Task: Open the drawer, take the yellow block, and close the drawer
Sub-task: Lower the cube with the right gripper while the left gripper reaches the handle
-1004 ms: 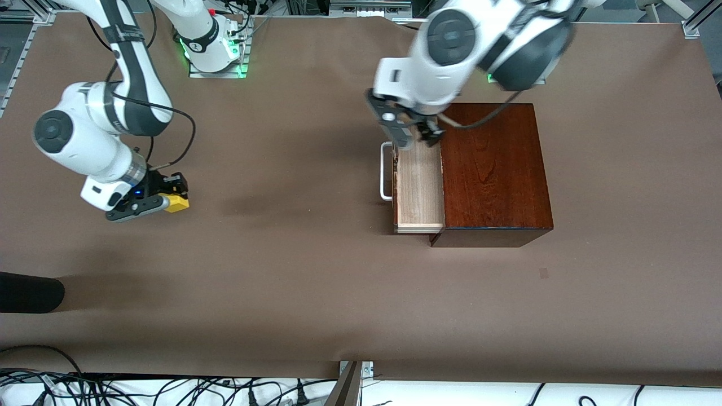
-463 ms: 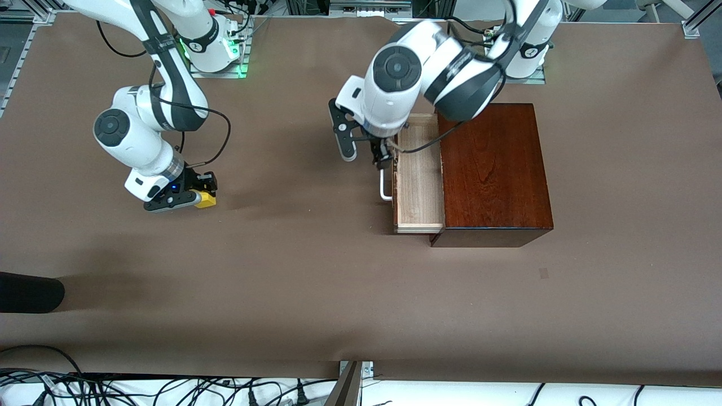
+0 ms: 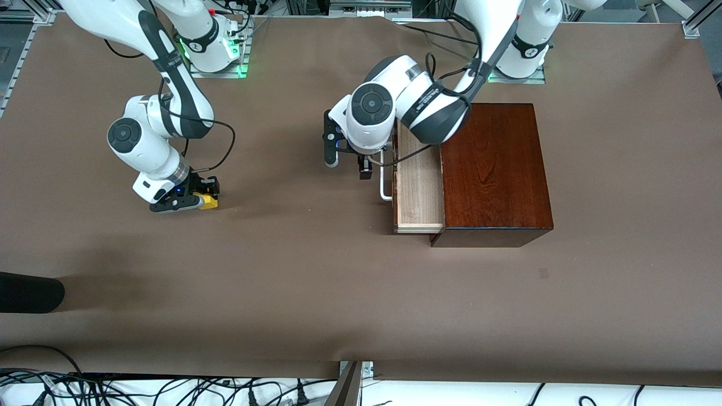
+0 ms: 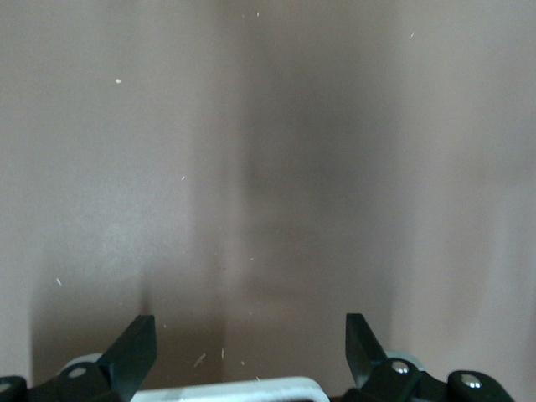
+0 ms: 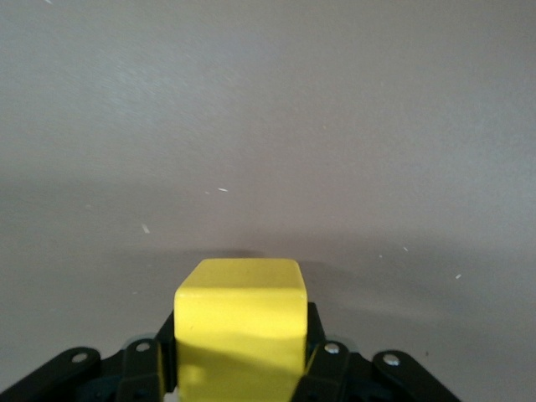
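The drawer [image 3: 418, 186] stands pulled out of the mahogany box [image 3: 493, 169], and the part of its pale tray that shows is bare. Its white bar handle [image 3: 384, 183] faces the right arm's end of the table. My left gripper [image 3: 347, 165] is open and empty, well above the table in front of the handle. In the left wrist view its fingers [image 4: 134, 356] stand wide apart with the handle [image 4: 226, 389] at the frame's edge. My right gripper [image 3: 183, 202] is shut on the yellow block [image 3: 210, 201], low at the table toward the right arm's end. The block [image 5: 240, 331] fills the jaws.
A dark object [image 3: 28, 292] lies at the table's edge at the right arm's end, nearer the front camera. Cables [image 3: 169, 389] run along the front edge. Brown table cover [image 3: 293, 254] spreads between the block and the box.
My left gripper has come off the open drawer and moved down toward the table in front of the handle. My right gripper has carried the yellow block a little toward the box.
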